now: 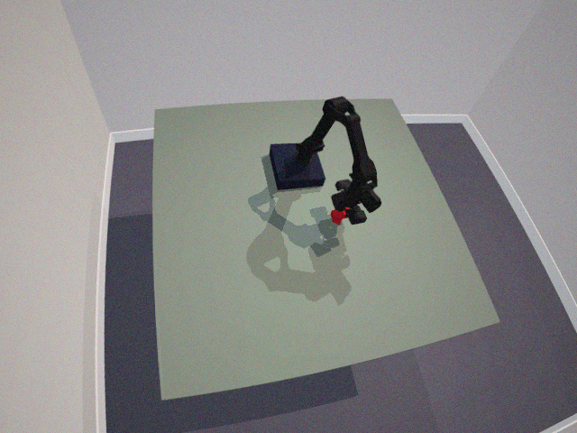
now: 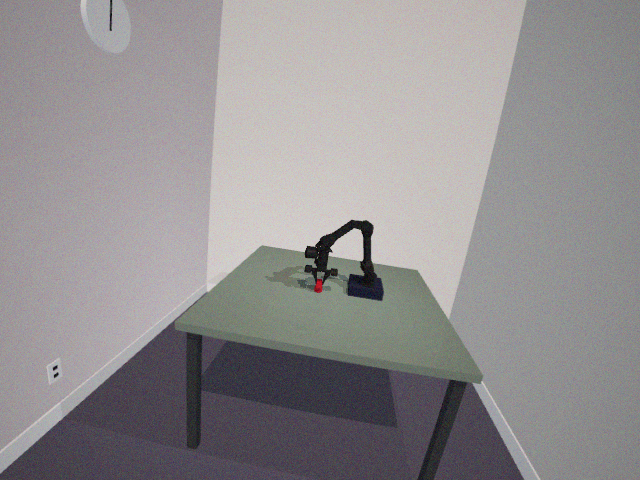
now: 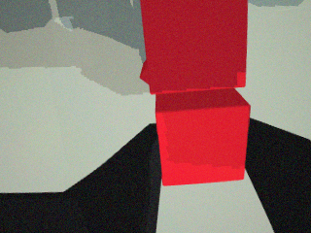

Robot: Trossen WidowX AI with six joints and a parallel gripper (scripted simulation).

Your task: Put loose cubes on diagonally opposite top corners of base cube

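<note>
A: Wrist view first, nearest thing out. The pincer (image 3: 202, 175) is clenched on a red cube (image 3: 202, 136), one dark finger (image 3: 97, 220) on each flank, the cube's front face square to the lens.

B: And past it?

A: A second red cube (image 3: 193, 38) sits directly beyond the held one, larger in frame at the top. The lower edge of that far cube meets the top edge of the held cube in this view (touching or merely overlapping in line of sight, cannot tell). The far cube appears a little skewed against the held one.

B: Where does that put them on the tabletop (image 1: 224, 326)?

A: From the top view, a red patch (image 1: 339, 216) shows at the pincer's tip (image 1: 344, 215), in front of the dark blue base plate (image 1: 313, 179) and slightly to one side of it. Only one red blob can be made out there; the two cubes do not separate at that size.

B: Exterior view?

A: Same story. Red (image 2: 318, 285) at the foot of the pincer (image 2: 320, 281), low over the pale green tabletop (image 2: 310, 330), beside the base plate (image 2: 376, 295). The arm (image 2: 351, 229) rises from the plate, bends at the elbow and comes down toward the red.

B: Farther back?

A: Grey shadows of the arm fall on the tabletop. Behind the table, plain walls, with a round clock (image 2: 105, 23) high on one.
</note>
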